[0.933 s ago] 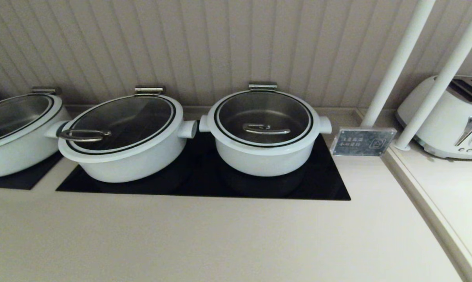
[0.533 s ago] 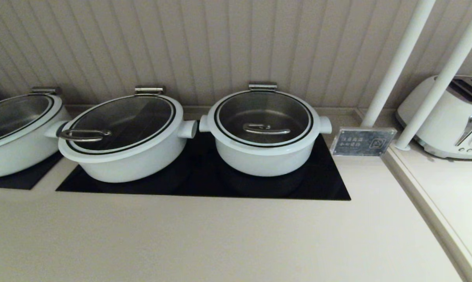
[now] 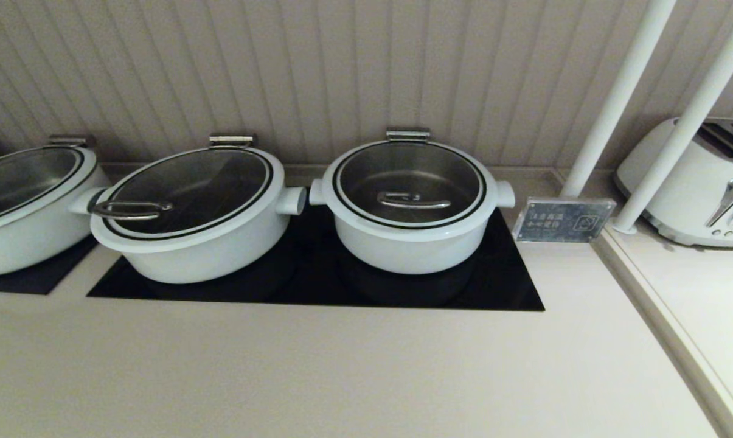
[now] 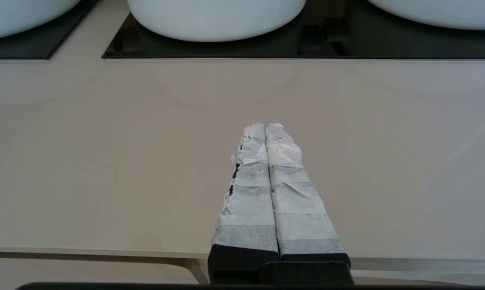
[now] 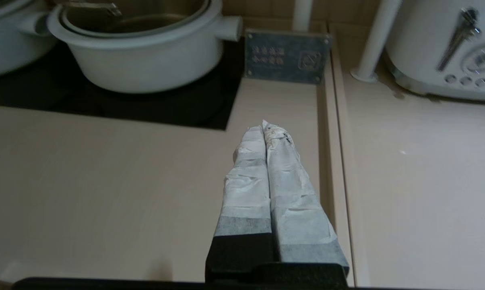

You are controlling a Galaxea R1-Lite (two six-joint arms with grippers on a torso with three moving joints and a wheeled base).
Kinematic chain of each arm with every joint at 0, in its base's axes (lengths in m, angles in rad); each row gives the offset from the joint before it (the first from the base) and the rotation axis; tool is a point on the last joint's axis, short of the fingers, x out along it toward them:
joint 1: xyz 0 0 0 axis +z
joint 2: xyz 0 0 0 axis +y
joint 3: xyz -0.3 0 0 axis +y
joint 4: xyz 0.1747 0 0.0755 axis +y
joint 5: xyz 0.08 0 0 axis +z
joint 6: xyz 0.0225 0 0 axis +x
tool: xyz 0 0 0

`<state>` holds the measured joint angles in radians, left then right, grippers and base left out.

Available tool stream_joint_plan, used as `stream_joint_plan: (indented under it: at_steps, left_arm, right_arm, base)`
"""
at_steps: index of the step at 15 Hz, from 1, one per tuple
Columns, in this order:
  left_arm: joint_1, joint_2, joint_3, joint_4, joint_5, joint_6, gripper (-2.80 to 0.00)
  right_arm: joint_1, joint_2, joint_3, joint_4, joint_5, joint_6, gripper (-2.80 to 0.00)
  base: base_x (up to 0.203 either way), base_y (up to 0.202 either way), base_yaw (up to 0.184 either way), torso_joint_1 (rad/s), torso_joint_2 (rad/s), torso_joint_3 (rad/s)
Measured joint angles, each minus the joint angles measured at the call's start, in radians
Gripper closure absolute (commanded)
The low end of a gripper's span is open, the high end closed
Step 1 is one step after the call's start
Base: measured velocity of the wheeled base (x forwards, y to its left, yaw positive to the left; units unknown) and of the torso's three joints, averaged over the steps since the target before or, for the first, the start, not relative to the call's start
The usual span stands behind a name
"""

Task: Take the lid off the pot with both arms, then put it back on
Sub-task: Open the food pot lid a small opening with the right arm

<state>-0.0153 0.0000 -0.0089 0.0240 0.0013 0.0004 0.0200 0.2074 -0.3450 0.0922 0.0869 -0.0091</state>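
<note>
The pot is deep, round and white, and stands on the right of a black cooktop. The clear-glass lid with its metal loop handle sits shut on it. The pot also shows in the right wrist view. Neither arm shows in the head view. My left gripper is shut and empty over the beige counter, near its front edge. My right gripper is shut and empty over the counter, in front of and to the right of the pot.
A wider white pot with an off-centre lid handle stands left of the pot, another further left. A small sign plate stands right of the cooktop. Two white poles and a white toaster are at the right.
</note>
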Motion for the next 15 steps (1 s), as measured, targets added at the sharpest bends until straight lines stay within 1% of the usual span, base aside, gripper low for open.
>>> stream_joint_plan:
  at_steps: [2,4,5,7,9,10,12,15]
  left_arm:
    - [0.000,0.000,0.000,0.000,0.000,0.000,0.00]
    - [0.000,0.000,0.000,0.000,0.000,0.000,0.00]
    - [0.000,0.000,0.000,0.000,0.000,0.000,0.00]
    - [0.000,0.000,0.000,0.000,0.000,0.000,0.00]
    - [0.000,0.000,-0.001,0.000,0.000,0.000,0.00]
    - [0.000,0.000,-0.001,0.001,0.000,0.000,0.00]
    - [0.000,0.000,-0.001,0.000,0.000,0.000,0.00]
    - [0.000,0.000,-0.001,0.000,0.000,0.000,0.00]
  right_arm:
    - [0.022,0.131,-0.056,-0.063,0.012,0.006,0.00]
    - [0.036,0.284,-0.104,-0.161,0.055,0.011,0.00]
    - [0.040,0.370,-0.124,-0.220,0.095,0.013,0.00]
    - [0.048,0.542,-0.156,-0.351,0.199,0.013,0.00]
    - [0.076,0.717,-0.179,-0.495,0.300,0.012,0.00]
    - [0.100,0.795,-0.187,-0.560,0.331,0.012,0.00]
    - [0.177,0.945,-0.201,-0.686,0.362,0.012,0.00]
    - [0.311,1.134,-0.244,-0.835,0.367,0.013,0.00]
  base:
    - [0.000,0.000,0.000,0.000,0.00,0.000]
    - [0.000,0.000,0.000,0.000,0.00,0.000]
    - [0.000,0.000,0.000,0.000,0.00,0.000]
    - [0.000,0.000,0.000,0.000,0.00,0.000]
    - [0.000,0.000,0.000,0.000,0.00,0.000]
    - [0.000,0.000,0.000,0.000,0.00,0.000]
    - [0.000,0.000,0.000,0.000,0.00,0.000]
    - [0.000,0.000,0.000,0.000,0.00,0.000]
